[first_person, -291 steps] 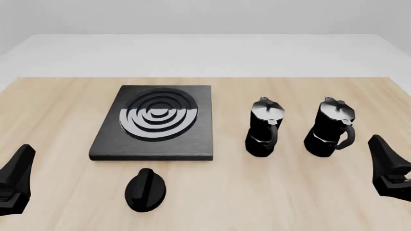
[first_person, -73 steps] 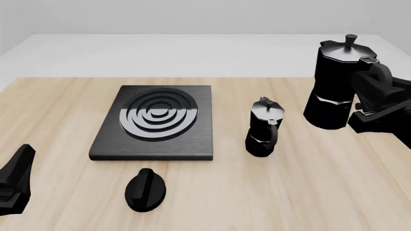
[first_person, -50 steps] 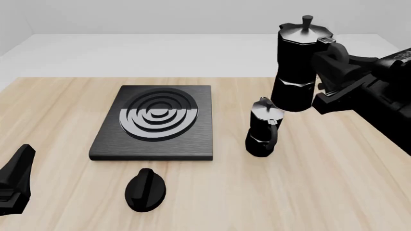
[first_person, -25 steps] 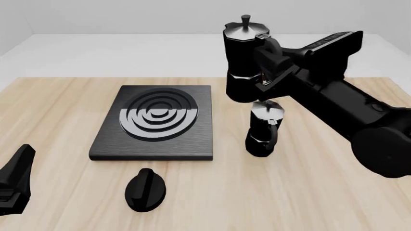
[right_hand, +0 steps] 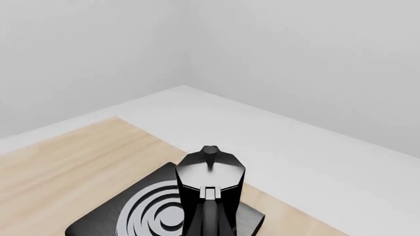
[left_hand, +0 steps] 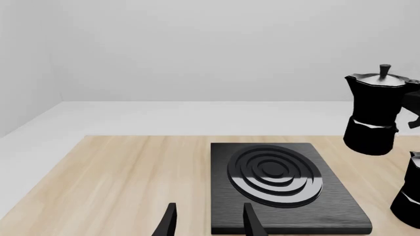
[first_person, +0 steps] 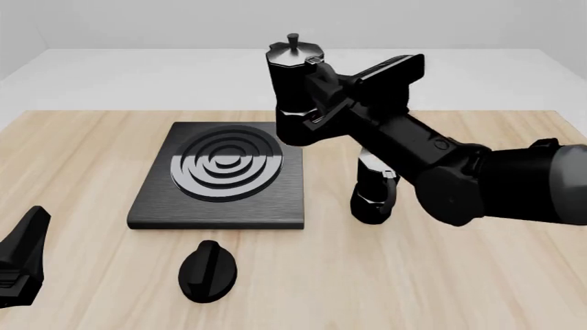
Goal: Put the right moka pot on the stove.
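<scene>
Carrying the right moka pot (first_person: 295, 93) aloft, upright, in the right gripper (first_person: 323, 103), clamped on its handle side. Pot hangs over the right edge of the stove (first_person: 220, 175), not yet over the rings; rings lie leftward and below. Long axis vertical, knob up. Second moka pot (first_person: 375, 183) stands on the table (first_person: 458, 275), right of the stove. Left gripper (left_hand: 206, 223) spread, empty, near the table's front edge, well apart from the pot.

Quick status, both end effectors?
Left end effector: open, empty.
Right end effector: closed on the black faceted moka pot, held in the air.
</scene>
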Controlling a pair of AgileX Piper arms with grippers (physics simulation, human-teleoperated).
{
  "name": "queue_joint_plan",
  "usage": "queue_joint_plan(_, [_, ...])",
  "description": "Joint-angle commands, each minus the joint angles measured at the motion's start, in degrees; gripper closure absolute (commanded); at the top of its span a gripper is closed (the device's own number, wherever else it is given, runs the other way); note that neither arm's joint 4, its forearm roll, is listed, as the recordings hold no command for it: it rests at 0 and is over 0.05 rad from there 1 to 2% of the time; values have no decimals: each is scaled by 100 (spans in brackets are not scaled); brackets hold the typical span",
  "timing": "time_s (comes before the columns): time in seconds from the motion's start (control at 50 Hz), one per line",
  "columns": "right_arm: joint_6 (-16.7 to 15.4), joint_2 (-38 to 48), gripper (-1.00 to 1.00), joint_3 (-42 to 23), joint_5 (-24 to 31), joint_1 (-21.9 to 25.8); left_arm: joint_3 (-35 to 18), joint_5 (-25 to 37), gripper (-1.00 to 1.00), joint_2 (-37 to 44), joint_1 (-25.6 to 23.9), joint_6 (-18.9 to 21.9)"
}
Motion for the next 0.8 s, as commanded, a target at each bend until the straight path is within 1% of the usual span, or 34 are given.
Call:
queue_joint_plan(0.02, [146,455,100,-440,-419,141,0,0,-100,0,0,0])
queue_joint_plan(0.28, [198,1022,100,-828,-653,291,0,0,-100,0,0,0])
queue_joint_plan(0.34, [250,1162,100,-935,-675,297,0,0,-100,0,0,0])
queue_joint_plan(0.5, [220,1611,100,-1250,-741,332,0,0,-100,0,0,0])
queue_joint_plan(0.64, [174,2008,100,-1635,-670,441,0,0,-100,0,0,0])
queue_joint_plan(0.8, [215,2284,100,-1947,-610,539,0,0,-100,0,0,0])
